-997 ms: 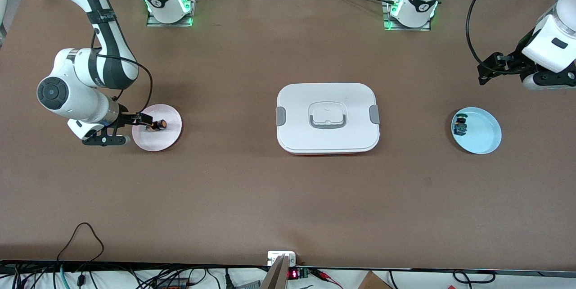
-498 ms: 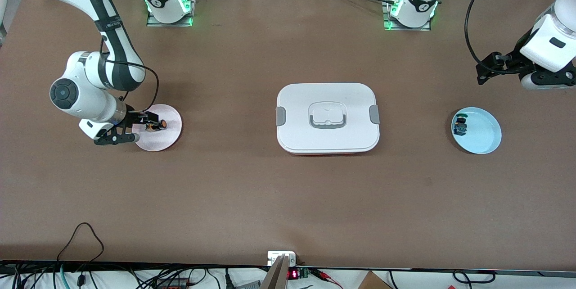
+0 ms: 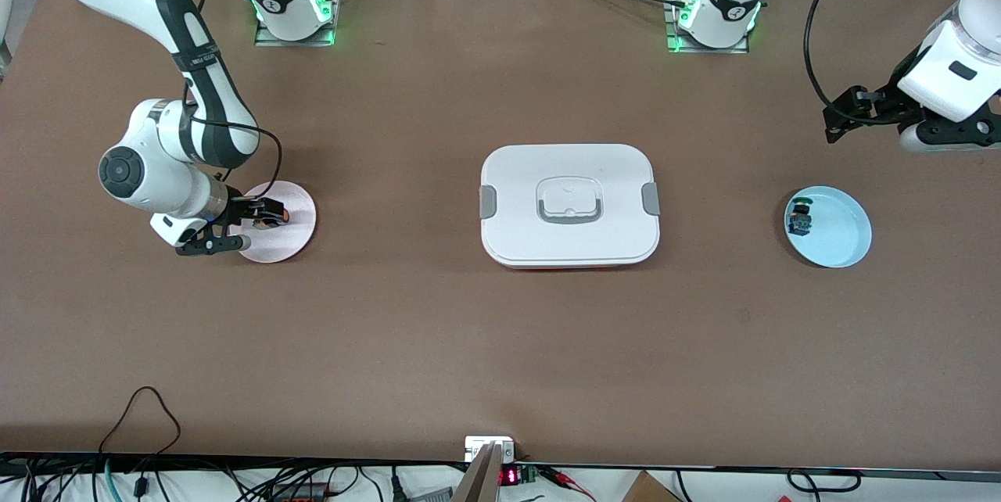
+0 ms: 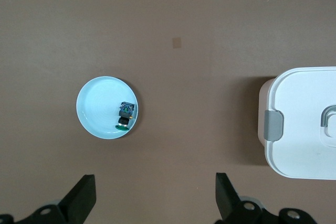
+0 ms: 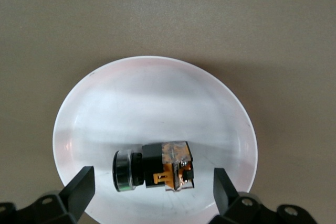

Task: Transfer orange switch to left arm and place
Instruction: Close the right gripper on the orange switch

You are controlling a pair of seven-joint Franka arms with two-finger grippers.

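The orange switch (image 3: 274, 216) lies on its side on a pink plate (image 3: 293, 234) at the right arm's end of the table. In the right wrist view the switch (image 5: 152, 171) shows a black body, a silver ring and orange parts. My right gripper (image 3: 262, 217) is low over the plate and open, and in the right wrist view (image 5: 152, 199) its fingers stand on either side of the switch without touching it. The white box (image 3: 569, 205) sits mid-table. My left gripper (image 3: 934, 141) is up in the air over the table at the left arm's end, open and empty (image 4: 155, 203).
A light blue plate (image 3: 841, 236) holds a small black switch with green and blue parts (image 3: 799, 218), between the box and the left arm's end; both show in the left wrist view (image 4: 100, 108) (image 4: 125, 115), with the box's clip end (image 4: 299, 124).
My right gripper has shifted and come down around the orange switch, which it now partly hides. My left gripper has hardly moved.
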